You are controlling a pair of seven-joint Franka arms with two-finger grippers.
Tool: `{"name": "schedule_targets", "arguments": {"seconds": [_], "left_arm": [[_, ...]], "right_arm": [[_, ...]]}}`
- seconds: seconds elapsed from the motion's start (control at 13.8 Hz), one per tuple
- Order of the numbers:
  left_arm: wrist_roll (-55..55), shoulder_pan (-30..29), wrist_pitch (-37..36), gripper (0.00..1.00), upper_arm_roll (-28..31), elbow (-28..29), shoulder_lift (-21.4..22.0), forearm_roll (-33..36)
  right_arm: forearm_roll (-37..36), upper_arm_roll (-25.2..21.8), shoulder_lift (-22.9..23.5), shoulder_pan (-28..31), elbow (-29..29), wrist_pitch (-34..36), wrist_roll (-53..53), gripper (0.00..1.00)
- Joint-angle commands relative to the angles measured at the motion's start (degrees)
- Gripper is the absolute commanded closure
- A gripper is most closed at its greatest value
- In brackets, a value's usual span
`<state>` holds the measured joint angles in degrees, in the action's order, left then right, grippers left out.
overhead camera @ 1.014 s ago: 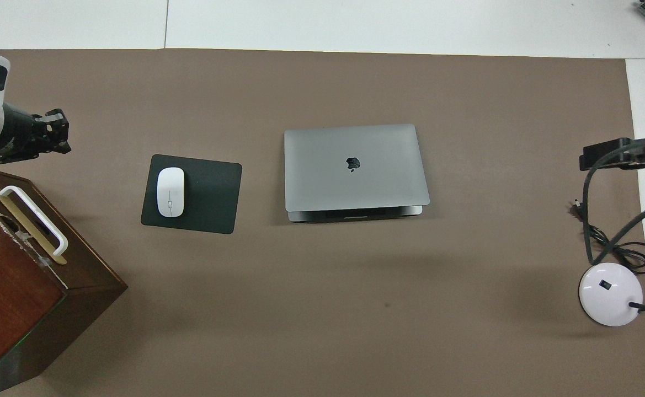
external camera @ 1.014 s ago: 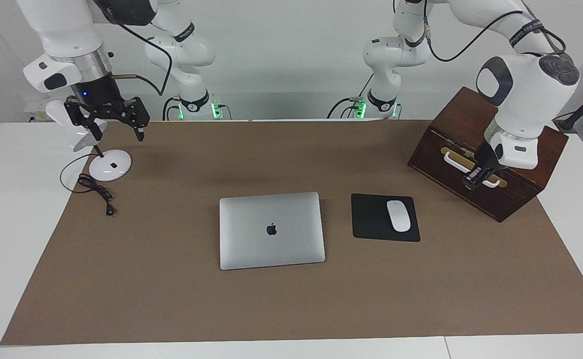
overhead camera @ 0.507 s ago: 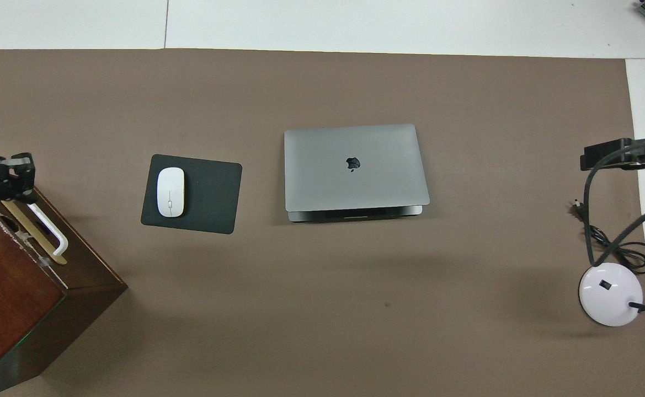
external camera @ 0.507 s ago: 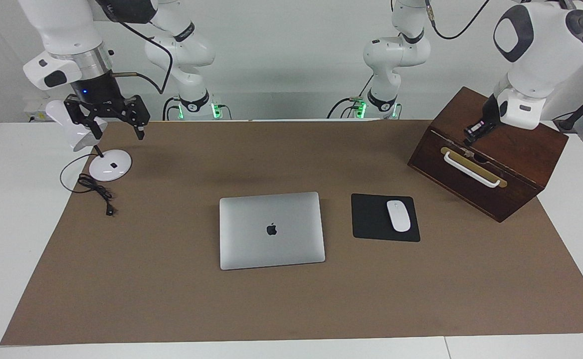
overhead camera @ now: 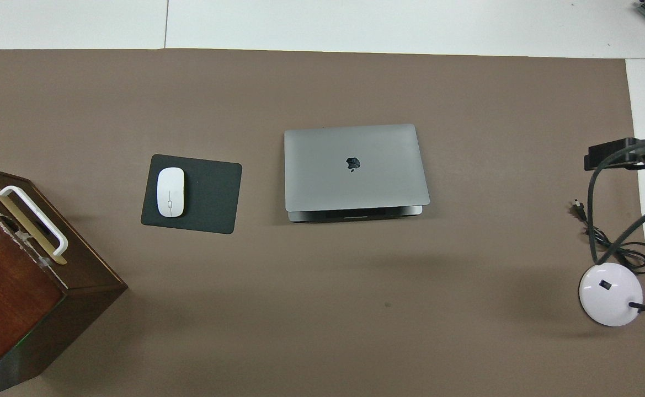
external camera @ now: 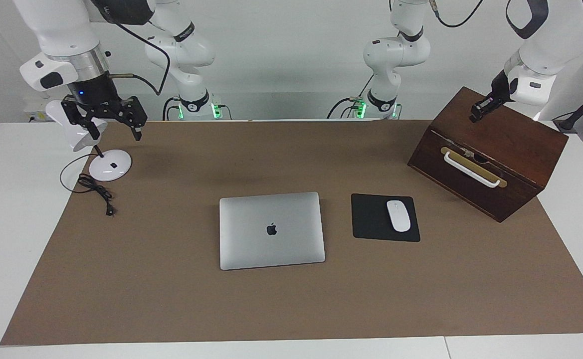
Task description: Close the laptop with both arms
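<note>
Laptop lies lid-down, apparently fully closed, mid-surface, beside the mouse pad and mouse. Change over the last second: left gripper has lifted from the wooden box's handle front to hover over the box top; whether its fingers are released or clenched, I cannot tell. Right gripper hangs with fingers spread, empty, over the lamp end, barely moved. Judgement: closing looks done; only the left arm is retreating.

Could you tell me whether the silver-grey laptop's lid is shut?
Shut: the silver-grey metal laptop lies flat, lid down on its base, logo facing up.
</note>
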<state>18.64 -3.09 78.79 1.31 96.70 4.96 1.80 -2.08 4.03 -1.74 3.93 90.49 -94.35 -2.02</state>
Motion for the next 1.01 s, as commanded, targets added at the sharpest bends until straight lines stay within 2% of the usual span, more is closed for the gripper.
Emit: {"name": "schedule_targets", "arguments": {"seconds": [0.0,0.29,0.51,0.72,0.94], "left_arm": [[-0.8,-0.5,1.3,0.00,-0.4,1.0,0.8,1.4],[-0.4,-0.2,6.6,0.00,-0.3,2.5,0.8,1.2],[-1.0,0.8,16.5,0.00,-0.3,5.6,1.5,0.8],[-4.7,2.1,16.7,0.00,-0.3,4.6,1.2,0.8],[-7.0,2.7,17.2,0.00,-0.3,6.6,1.7,0.7]], "right_arm": [[2.2,1.6,-0.5,1.7,0.6,0.3,1.3,0.00],[2.2,1.6,-0.7,1.7,0.6,0.3,1.3,0.00],[2.2,1.5,-0.7,1.8,0.6,0.3,1.3,0.00],[5.8,1.5,-0.7,1.7,0.7,0.0,-0.3,0.00],[6.2,1.5,-0.8,1.7,0.8,-0.2,-0.4,0.00]]}}
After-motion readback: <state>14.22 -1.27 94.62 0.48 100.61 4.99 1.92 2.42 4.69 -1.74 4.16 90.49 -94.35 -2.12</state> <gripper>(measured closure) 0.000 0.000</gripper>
